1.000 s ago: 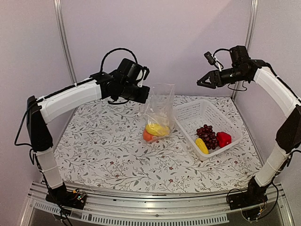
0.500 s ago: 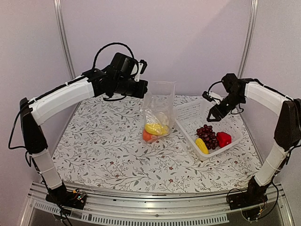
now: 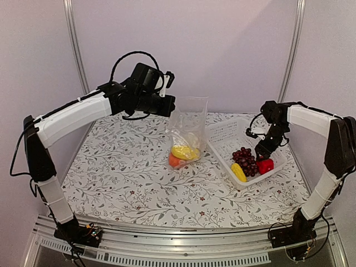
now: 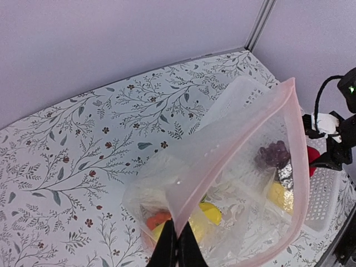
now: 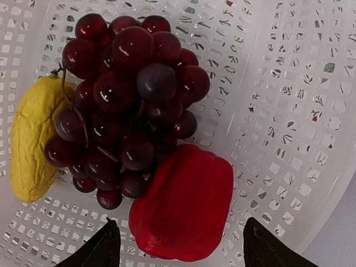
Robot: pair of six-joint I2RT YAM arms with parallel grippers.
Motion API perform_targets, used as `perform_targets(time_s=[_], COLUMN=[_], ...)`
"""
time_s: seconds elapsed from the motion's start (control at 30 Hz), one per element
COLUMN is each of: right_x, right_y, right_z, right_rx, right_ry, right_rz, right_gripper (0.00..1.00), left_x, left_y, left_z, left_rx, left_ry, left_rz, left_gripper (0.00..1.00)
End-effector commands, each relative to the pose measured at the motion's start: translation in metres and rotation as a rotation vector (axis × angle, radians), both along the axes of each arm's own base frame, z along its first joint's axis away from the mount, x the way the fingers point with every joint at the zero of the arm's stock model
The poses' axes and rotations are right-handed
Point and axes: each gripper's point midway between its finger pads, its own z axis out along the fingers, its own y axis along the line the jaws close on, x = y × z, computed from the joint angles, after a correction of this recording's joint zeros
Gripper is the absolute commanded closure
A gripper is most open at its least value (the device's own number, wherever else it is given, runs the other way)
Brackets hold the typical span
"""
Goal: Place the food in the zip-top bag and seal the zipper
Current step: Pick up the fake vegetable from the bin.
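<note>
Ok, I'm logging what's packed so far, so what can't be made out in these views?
Bag contents, left wrist view: the crinkled zip-top bag blurs whatever lies beside the yellow piece and the orange piece.
Left pincer, same view: the bottom edge cuts off all but its tips.
Right pincer: its wrist view shows only fingertips at the bottom edge; in the top view it is too small and dark.

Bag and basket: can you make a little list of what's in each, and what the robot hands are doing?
bag: held upright by its rim, mouth open
in bag: yellow piece, orange piece
in basket: grapes, pepper, other yellow piece
left gripper: shut on bag
right gripper: open, over pepper
</note>
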Motion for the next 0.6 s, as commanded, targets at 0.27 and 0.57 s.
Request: perform_targets(time_s=[0.27, 0.57], right_x=[-0.028, -0.040], right_y=[-0.021, -0.023], right_z=[-0.025, -0.048], right_rx=[-0.088, -0.105], right_ry=[0.110, 0.184], right_rz=[-0.074, -0.116], right_gripper=[0.21, 0.17], left_x=[-0.003, -0.003], left_y=[0.002, 0.003], left_z=[0.003, -0.001], left_rx=[-0.020, -0.010], left_ry=[0.002, 0.006], left_rz=[-0.009, -0.011], left_gripper=[1.00, 1.00])
